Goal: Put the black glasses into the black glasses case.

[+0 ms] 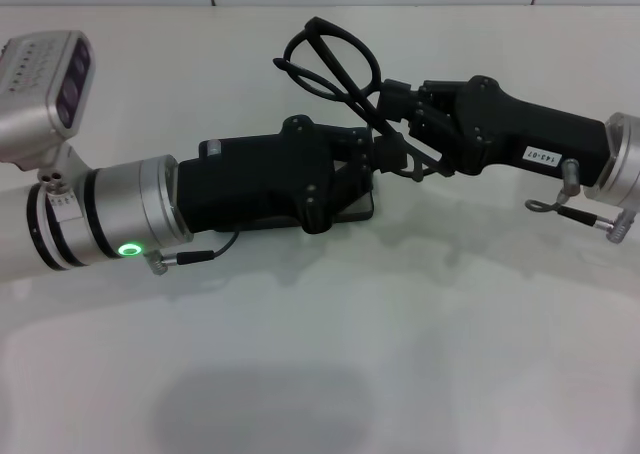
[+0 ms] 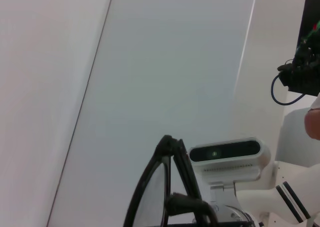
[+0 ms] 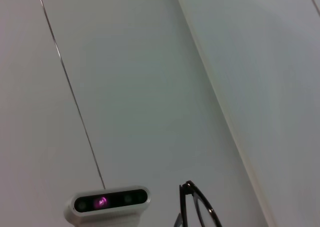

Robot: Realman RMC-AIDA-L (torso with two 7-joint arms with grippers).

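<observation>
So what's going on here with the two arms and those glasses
The right end effector is holding the black glasses up above the white table, its fingers closed on the frame. The left end effector reaches in from the other side and sits over the black glasses case, which is mostly hidden beneath it. The glasses are not in the case yet.

Bright, even overhead light; a soft broad shadow on the glossy white table (image 1: 330, 374) below both arms; focus sharp

Matte black glasses (image 1: 325, 59); glossy white table (image 1: 400, 324).
</observation>
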